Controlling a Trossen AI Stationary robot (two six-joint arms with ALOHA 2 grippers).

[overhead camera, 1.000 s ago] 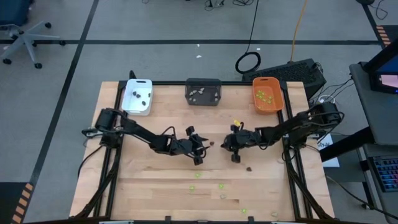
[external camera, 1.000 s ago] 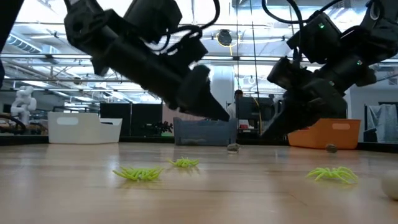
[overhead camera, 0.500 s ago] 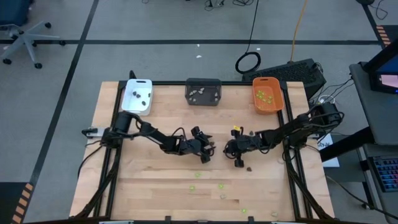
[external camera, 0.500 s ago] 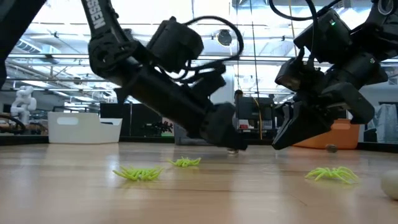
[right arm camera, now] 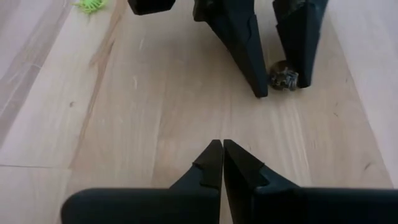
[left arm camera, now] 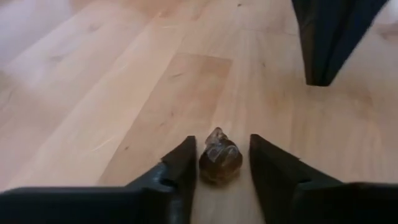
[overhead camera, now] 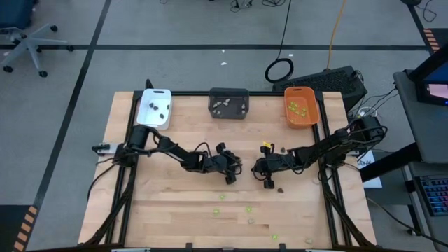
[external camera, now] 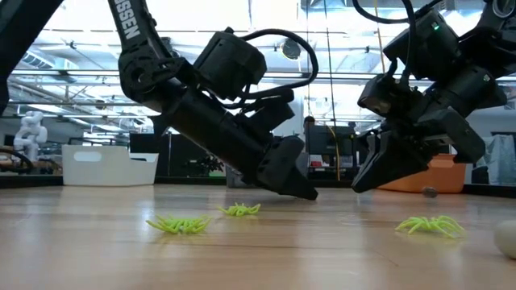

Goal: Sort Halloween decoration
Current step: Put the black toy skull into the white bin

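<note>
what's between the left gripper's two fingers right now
A small dark brown piece sits on the table between the left gripper's fingers, which flank it closely; the left wrist view shows this.

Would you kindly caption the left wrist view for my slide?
Left claw straddles a small dark brown decoration piece on the wooden table, fingers not yet touching it.

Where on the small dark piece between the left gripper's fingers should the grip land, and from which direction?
Grip the dark piece across its rounded middle, coming down from above. It is a small lump lying on the table, and the left gripper already straddles it.
</note>
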